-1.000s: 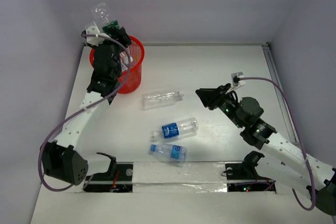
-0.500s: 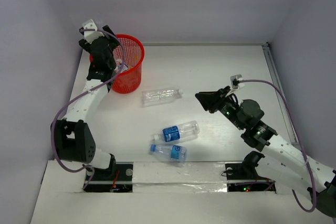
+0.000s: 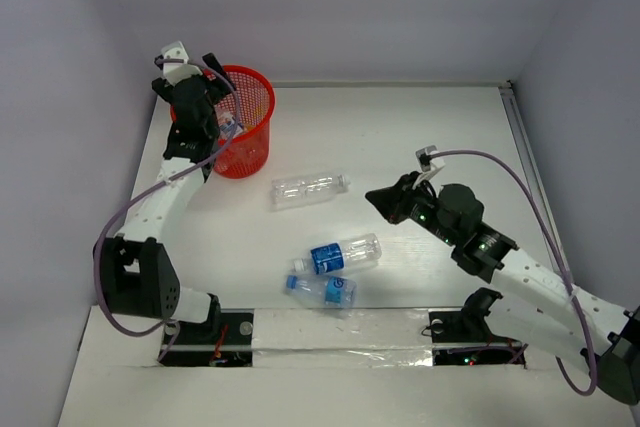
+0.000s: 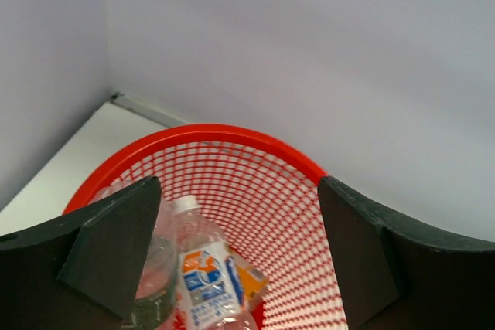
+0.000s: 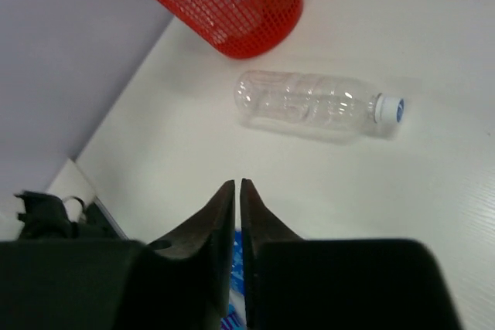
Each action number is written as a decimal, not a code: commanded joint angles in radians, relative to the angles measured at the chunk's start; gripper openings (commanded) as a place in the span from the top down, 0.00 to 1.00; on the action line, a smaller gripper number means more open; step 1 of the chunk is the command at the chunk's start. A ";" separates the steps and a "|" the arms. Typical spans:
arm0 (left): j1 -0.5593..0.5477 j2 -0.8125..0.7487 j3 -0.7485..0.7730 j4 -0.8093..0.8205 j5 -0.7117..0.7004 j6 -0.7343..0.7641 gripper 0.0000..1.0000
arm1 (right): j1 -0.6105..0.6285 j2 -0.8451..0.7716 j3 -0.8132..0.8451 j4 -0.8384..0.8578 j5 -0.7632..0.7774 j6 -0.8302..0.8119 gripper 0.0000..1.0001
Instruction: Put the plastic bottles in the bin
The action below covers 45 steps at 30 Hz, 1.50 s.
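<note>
One bin (image 3: 240, 132), red mesh, stands at the table's (image 3: 420, 137) 10 o'clock corner. The left gripper (image 4: 238, 214) hangs just above the bin's rim, fingers spread wide with nothing between them. In the left wrist view two bottles can be counted down inside the bin. One is a white-capped bottle (image 4: 203, 268) with a blue and orange label. The other is a green-labelled clear one (image 4: 155, 256), at its 9 o'clock and half hidden behind a finger. An orange patch at the capped bottle's 4 o'clock is too hidden to name.

Three bottles lie on their sides on the table. An unlabelled clear bottle (image 3: 310, 189) is at the bin's 4 o'clock, near it but apart. A blue-labelled bottle (image 3: 336, 253) lies at the clear one's 6 o'clock. A smaller blue-labelled bottle (image 3: 322, 290) lies just beside that, at its 7 o'clock.

There are two arms. The right gripper (image 3: 378, 198) sits at the clear bottle's 3 o'clock, near its cap end and not touching it. Its fingers are drawn almost together with only a sliver between them, gripping nothing.
</note>
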 commanded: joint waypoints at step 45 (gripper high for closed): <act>-0.272 -1.083 -0.344 -0.606 0.479 -0.122 0.70 | 0.116 1.427 1.354 -0.743 -0.026 -0.772 0.07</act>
